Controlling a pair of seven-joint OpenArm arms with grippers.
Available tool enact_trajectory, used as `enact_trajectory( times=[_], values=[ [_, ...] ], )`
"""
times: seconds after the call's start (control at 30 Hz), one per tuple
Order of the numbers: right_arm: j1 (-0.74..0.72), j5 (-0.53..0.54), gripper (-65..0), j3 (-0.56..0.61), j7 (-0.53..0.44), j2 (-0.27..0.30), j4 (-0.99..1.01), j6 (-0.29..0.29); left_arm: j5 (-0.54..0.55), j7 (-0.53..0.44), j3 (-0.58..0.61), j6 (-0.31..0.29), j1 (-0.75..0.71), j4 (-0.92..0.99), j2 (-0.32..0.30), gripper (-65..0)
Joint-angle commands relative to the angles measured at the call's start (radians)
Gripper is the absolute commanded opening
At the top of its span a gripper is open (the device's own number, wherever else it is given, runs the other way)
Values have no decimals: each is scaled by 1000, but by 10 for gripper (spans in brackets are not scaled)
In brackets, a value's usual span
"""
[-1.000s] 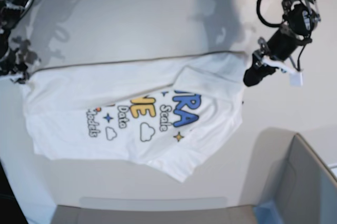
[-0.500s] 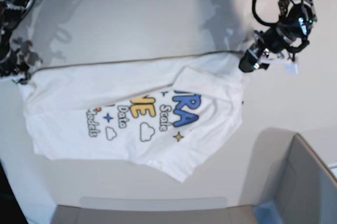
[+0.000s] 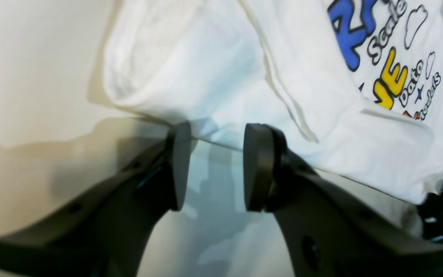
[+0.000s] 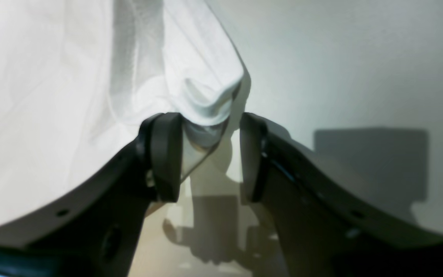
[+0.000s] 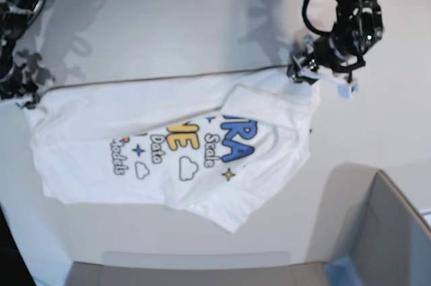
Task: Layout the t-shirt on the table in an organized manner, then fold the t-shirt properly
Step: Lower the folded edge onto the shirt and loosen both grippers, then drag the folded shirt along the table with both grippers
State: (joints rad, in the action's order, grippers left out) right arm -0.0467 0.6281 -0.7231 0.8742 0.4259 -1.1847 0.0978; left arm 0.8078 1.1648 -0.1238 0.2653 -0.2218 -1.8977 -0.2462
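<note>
The white t-shirt (image 5: pixel 168 138) lies spread on the table (image 5: pixel 168 23), print up, with one flap folded over near its right end. My left gripper (image 5: pixel 300 74) hovers at the shirt's upper right corner. In the left wrist view it (image 3: pixel 215 169) is open, and the t-shirt (image 3: pixel 206 69) edge runs just past its fingertips without being pinched. My right gripper (image 5: pixel 27 99) is at the shirt's upper left corner. In the right wrist view it (image 4: pixel 208 161) stands open around a bunched corner of the t-shirt (image 4: pixel 206 104), with a gap to the right finger.
A grey box (image 5: pixel 387 232) occupies the lower right corner of the base view. A grey strip (image 5: pixel 195 259) runs along the table's near edge. Bare tabletop (image 4: pixel 340 57) stretches beyond the shirt's far edge.
My left gripper has moved left and up, from beside the shirt's right edge to its upper right corner, and its jaws have opened. The right arm and the shirt have stayed put.
</note>
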Motion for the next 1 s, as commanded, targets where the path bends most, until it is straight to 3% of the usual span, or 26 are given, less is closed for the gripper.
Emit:
enact_trajectory(
  times=[0.0, 0.37, 0.63, 0.8, 0.97],
  values=[
    [-14, 9, -396, -3, -13, 23, -17, 6, -8, -13, -6, -2, 8, -13, -12, -407],
    [-11, 9, -396, -6, -13, 29, -17, 6, -20, -41, -17, -1, 22, 69, -20, -408],
    [-11, 9, -396, -6, -13, 29, -17, 6, -21, -42, -127, 2, 28, 74, -20, -408],
    [-11, 9, -396, -6, -13, 29, -17, 6, -21, -44, -124, 96, 29, 77, -20, -407],
    [-14, 9, -396, -5, -11, 27, -16, 6, -21, -73, -55, 102, 29, 77, -20, -407]
  ],
)
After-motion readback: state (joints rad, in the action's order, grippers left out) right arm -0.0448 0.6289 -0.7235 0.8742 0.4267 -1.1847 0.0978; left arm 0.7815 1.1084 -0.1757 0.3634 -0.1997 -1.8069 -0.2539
